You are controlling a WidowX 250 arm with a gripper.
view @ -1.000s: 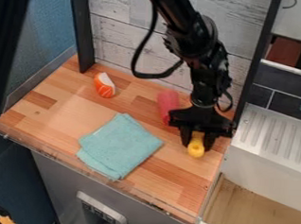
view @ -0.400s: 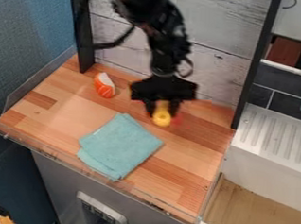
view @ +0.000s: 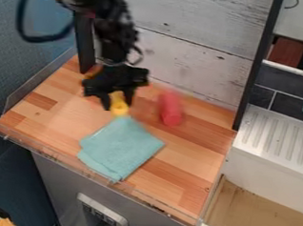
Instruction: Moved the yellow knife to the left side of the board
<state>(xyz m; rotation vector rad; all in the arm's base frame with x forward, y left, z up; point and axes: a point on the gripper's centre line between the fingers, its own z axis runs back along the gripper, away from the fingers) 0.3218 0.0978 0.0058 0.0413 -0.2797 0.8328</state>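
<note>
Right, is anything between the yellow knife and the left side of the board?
Nothing visible stands between the yellow knife in the gripper and the camera's left side of the board. The teal cloth lies nearer the camera.

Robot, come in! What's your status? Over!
Tool gripping yellow knife. Knife left of red cylinder. Teal cloth close by, not in the way.
</note>
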